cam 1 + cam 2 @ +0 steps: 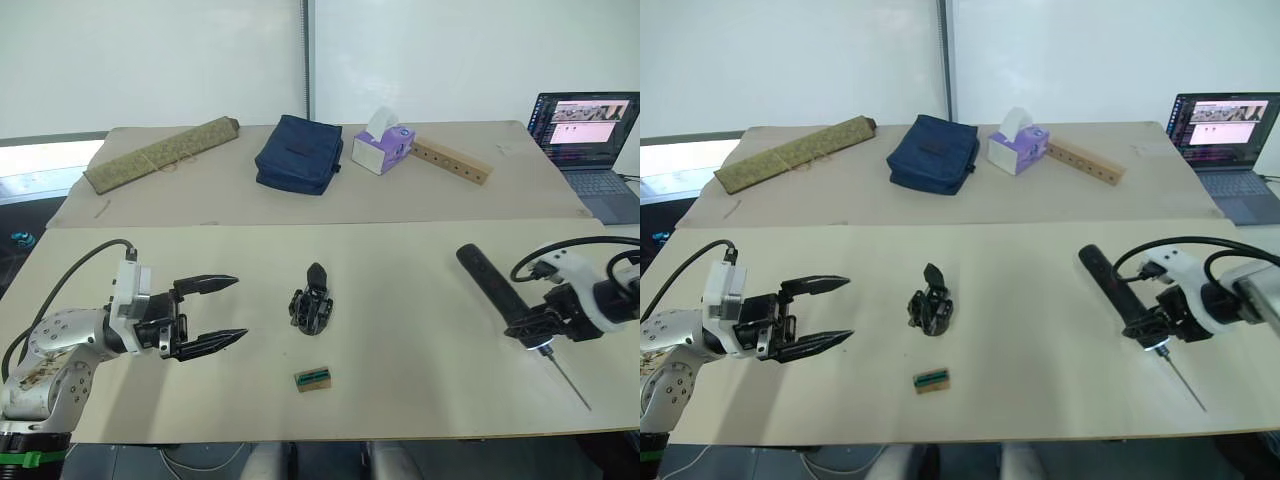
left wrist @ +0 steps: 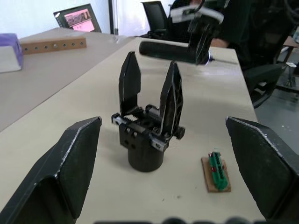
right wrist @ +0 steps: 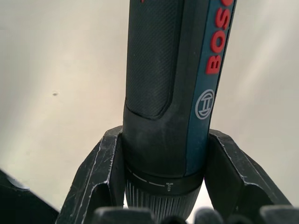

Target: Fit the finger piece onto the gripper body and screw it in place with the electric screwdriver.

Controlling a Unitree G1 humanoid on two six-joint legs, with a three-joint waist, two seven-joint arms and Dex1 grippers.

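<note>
My right claw (image 1: pixel 533 330) grips the electric screwdriver (image 1: pixel 495 288); my left claw (image 1: pixel 212 315) gapes empty beside the gripper body (image 1: pixel 311 303). Next I let go of the screwdriver.

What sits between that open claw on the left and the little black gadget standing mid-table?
Nothing visible: bare table separates the left end effector from the gripper body. The small green-topped block lies off to the side, nearer the table's front edge.

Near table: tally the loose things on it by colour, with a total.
Black: 2, the gripper body and the electric screwdriver, which the right gripper clamps.
Green-topped: 1, the small block.
Total: 3.
</note>
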